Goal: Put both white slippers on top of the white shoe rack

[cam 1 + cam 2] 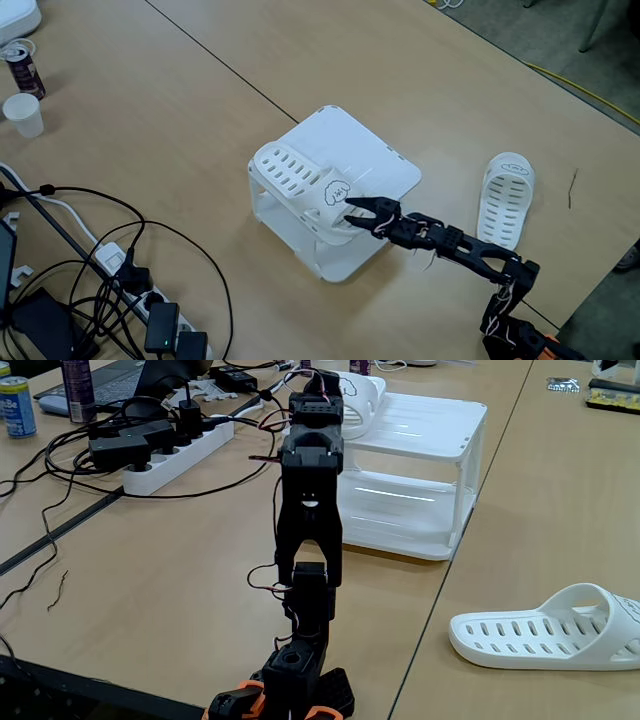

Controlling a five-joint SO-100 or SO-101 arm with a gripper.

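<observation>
Atop the white shoe rack (375,160) on a wooden table (150,110), the end effector (352,207) is partly open at a slipper's strap.

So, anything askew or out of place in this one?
One white slipper lies on the white shoe rack near its edge, the gripper at its strap. The other slipper lies on the table, off the rack. Nothing spilled or damaged.

This looks like an office or lab room. Long wooden tables (200,120) stand together, with a power strip (175,455) and many black cables (110,270) at the left, a drink can (15,407), and grey carpet floor (540,30) far behind.
</observation>
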